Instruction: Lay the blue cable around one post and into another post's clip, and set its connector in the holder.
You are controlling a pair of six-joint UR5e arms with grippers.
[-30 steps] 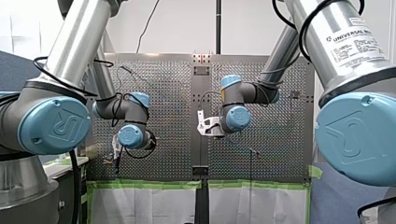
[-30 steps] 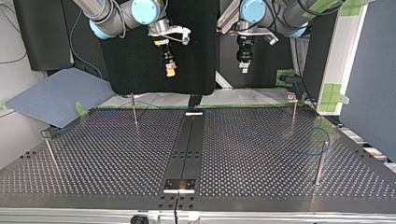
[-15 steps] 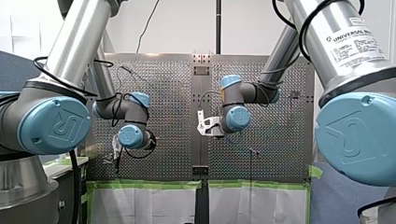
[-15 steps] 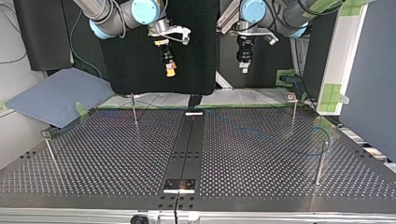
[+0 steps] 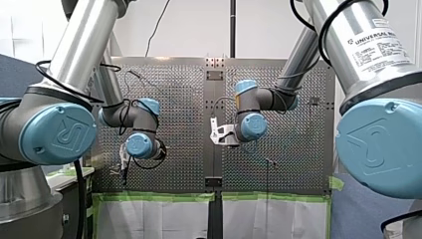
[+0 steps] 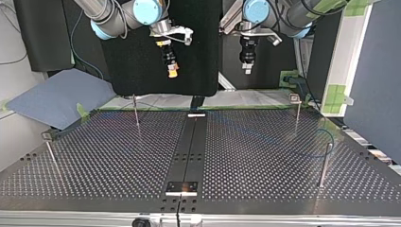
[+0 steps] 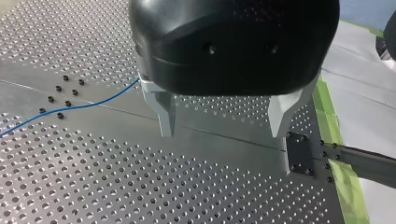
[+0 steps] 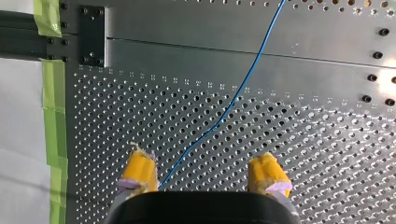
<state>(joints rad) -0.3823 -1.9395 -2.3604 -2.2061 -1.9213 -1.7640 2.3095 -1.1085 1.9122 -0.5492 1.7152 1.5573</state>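
**Both grippers open above the board, blue cable lying loose**

From the front view, my left arm (image 5: 74,55) and my right arm (image 5: 368,55) both reach out over the perforated table (image 5: 174,99). The fingers are too small there to read.

The top view has my right gripper (image 6: 172,72), yellow at the tips, and my left gripper (image 6: 246,69) hanging side by side. Both are high above the board, with thin posts (image 6: 136,111) standing well below them.

Through the left wrist view, the metal fingers (image 7: 166,112) stand wide apart with nothing between them. The blue cable (image 7: 70,107) lies flat on the plate, running off to one side from behind a finger.

In the right wrist view, the yellow pads (image 8: 140,169) are likewise spread and empty. The cable lies on the board beneath, stretching ahead of the gripper and passing back between the pads, closer to one of them. A strip of green tape (image 8: 52,116) runs along the board's edge, beside that same pad.
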